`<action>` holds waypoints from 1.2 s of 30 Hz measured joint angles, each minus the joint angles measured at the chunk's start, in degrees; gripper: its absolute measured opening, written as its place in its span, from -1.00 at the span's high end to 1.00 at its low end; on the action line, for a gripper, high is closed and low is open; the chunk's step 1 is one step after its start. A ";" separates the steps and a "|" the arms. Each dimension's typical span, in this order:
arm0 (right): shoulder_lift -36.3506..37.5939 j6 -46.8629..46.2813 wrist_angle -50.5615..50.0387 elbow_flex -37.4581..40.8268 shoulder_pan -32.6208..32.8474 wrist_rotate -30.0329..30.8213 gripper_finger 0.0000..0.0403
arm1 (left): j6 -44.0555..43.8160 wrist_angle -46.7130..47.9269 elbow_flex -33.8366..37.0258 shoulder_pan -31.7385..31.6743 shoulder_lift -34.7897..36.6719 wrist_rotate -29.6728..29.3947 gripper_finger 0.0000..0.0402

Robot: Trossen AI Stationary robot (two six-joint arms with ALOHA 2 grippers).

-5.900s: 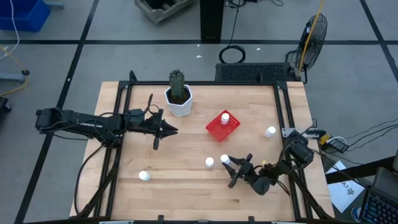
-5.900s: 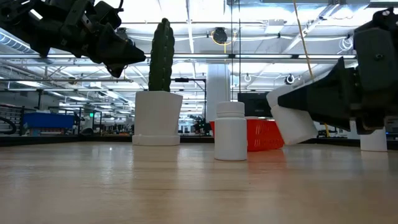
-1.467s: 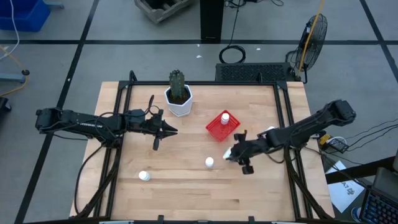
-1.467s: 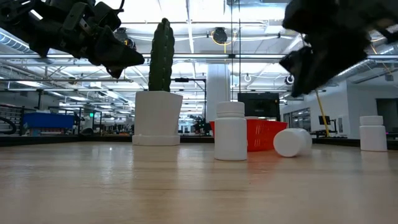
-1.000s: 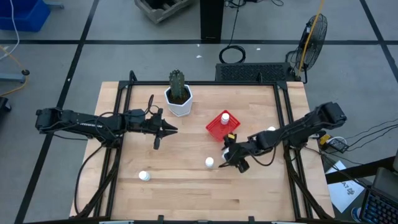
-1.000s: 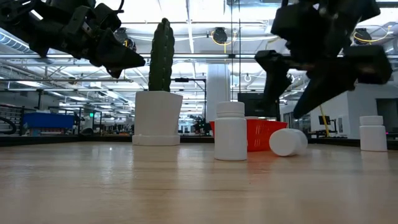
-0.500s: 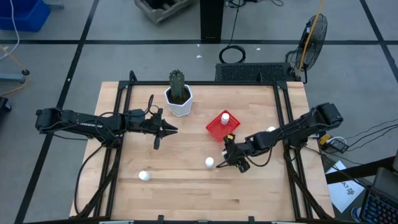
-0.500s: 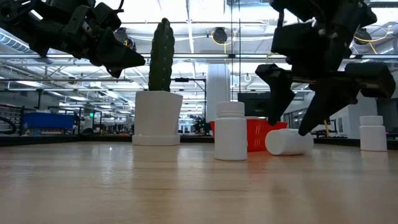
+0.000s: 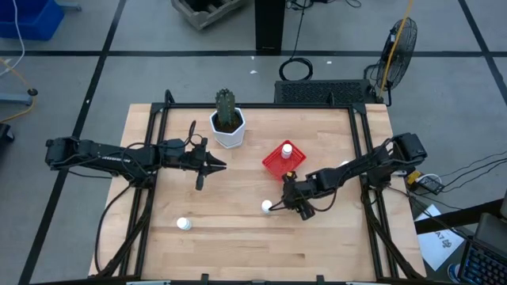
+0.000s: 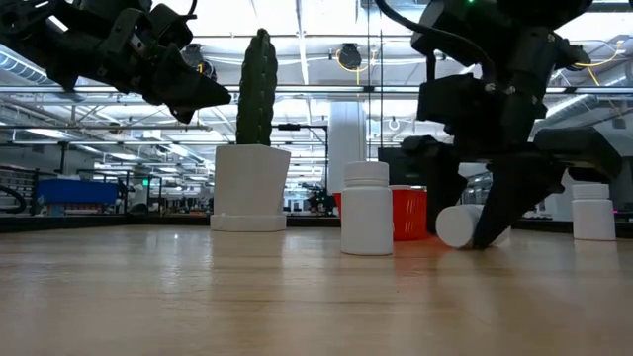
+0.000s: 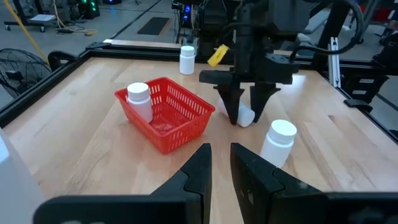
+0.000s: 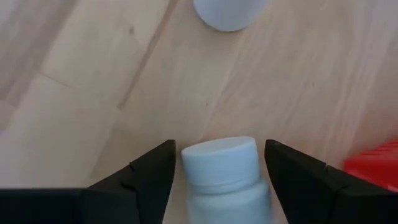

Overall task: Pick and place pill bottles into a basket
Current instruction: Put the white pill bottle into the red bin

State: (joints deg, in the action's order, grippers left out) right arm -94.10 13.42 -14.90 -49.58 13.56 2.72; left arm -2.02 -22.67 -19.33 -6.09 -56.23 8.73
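Bottles are scattered on the worktop (image 9: 238,222) in the high view: one stands in the red basket (image 9: 283,161), one upright (image 9: 268,207) just left of the right tool (image 9: 287,203), one near the front left (image 9: 183,224), one by the right rail (image 9: 344,166). The left tool (image 9: 223,166) hangs mid-worktop, beside the cactus pot (image 9: 228,131).

The low view shows what is hidden from above: a bottle lying on its side (image 10: 456,226) under the right tool, beside the upright one (image 10: 367,209).

The left wrist view shows the left tool's fingers (image 11: 199,163) nearly together, holding nothing, and the right tool's fingers straddling the lying bottle (image 11: 246,116).

The right wrist view shows that bottle (image 12: 225,169) between wide-spread fingers (image 12: 152,169), with small gaps either side.
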 joint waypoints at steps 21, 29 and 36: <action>2.32 -9.29 -1.41 0.02 0.42 -1.36 0.18 | 0.07 -0.05 -0.01 0.00 -0.01 0.19 0.69; 2.23 -8.02 -6.29 0.04 0.76 -1.33 0.02 | 0.42 -0.23 0.00 0.00 0.00 0.20 0.69; 2.23 -7.20 -8.74 0.07 1.18 -1.17 0.05 | 0.42 -1.47 0.00 0.00 0.00 0.24 0.69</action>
State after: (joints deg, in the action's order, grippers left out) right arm -91.88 6.21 -23.63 -49.52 14.74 1.55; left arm -1.61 -24.14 -19.33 -6.09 -56.23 8.97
